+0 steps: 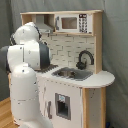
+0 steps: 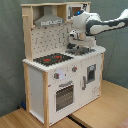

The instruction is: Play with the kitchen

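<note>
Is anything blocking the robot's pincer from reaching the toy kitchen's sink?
Nothing visible does. In the second exterior view the pincer hangs in front of the kitchen, away from the sink and the black tap, with only open air below it.

White arm (image 1: 27, 65) seemingly before kitchen (image 1: 80, 60)

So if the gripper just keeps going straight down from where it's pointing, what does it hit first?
Most likely the wooden surface in front of the kitchen. In the second exterior view the gripper hangs pointing down in front of the kitchen, only lined up with the basin. Depth is unclear, so it might catch the counter's edge instead.
</note>
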